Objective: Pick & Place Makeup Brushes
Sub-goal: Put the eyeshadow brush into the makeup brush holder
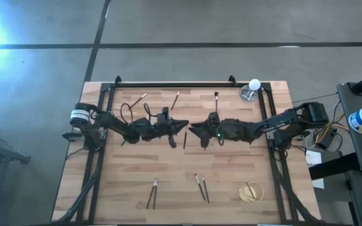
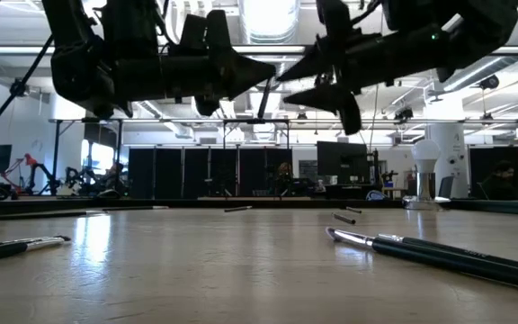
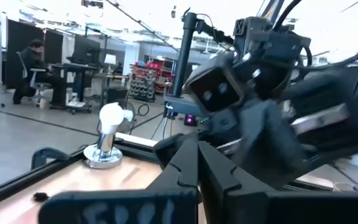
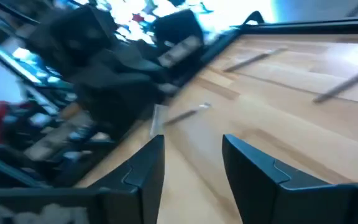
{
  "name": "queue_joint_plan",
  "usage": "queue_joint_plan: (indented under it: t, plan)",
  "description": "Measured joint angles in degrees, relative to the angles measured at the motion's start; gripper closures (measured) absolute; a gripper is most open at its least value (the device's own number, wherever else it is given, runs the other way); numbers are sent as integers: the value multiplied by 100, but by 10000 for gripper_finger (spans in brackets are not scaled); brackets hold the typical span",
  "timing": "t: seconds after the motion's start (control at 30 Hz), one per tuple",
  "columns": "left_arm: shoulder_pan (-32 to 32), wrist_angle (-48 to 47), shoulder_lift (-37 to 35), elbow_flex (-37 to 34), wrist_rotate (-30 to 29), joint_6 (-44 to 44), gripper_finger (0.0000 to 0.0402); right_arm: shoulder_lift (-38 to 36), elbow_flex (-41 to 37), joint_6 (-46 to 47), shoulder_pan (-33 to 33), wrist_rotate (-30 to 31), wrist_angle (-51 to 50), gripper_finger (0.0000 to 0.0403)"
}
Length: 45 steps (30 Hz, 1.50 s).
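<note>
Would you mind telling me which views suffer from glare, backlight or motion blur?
High view: glare flares at the upper left corner. Low view: bright ceiling lights leave both arms silhouetted. Right wrist view: motion blur smears the left arm and the table. Left wrist view: milder blur.

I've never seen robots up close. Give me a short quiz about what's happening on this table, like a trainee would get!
1. True or false: the fingers of the right tool are spread apart.
2. In the overhead view, where does the white bulb-shaped thing stand on the table? A) upper right corner B) lower left corner C) dead centre
3. Fill in: the thin brush hanging in the air between the arms seems pinched by the ___ tool.

Key: 1 true; 2 A; 3 left.
</note>
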Motion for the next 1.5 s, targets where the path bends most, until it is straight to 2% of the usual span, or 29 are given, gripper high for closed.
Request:
queue_joint_plan:
  t: [0.37, 0.7, 0.87, 1.0, 1.13, 1.3, 1.4, 1.5]
  plan:
    - [0, -11, 0, 2, -9, 79, 401, 677, 124, -91, -53, -269, 929, 296]
    - [-15, -61, -27, -10, 32, -132, 398, 620, 173, -626, -55, -274, 828, 380]
    - [-16, -864, -459, -296, 203, -209, 365, 84, 160, -793, 28, -180, -161, 385]
    - [-3, -938, -1012, -630, 255, -248, 336, -608, 162, -964, 335, 176, -1241, 386]
    - [-4, -1007, -1331, -990, 358, -276, 324, -1427, 159, -938, 796, 649, -2426, 388]
    - [-4, -1010, -1448, -1253, 447, -386, 325, -2313, 441, -419, 1685, 1408, -4402, 388]
    - [-2, -1056, -1424, -1362, 446, -397, 326, -2538, 854, 139, 2438, 2157, -5627, 388]
    - [0, -1168, -1401, -1439, 444, -471, 326, -2458, 1370, 901, 3240, 2903, -6803, 388]
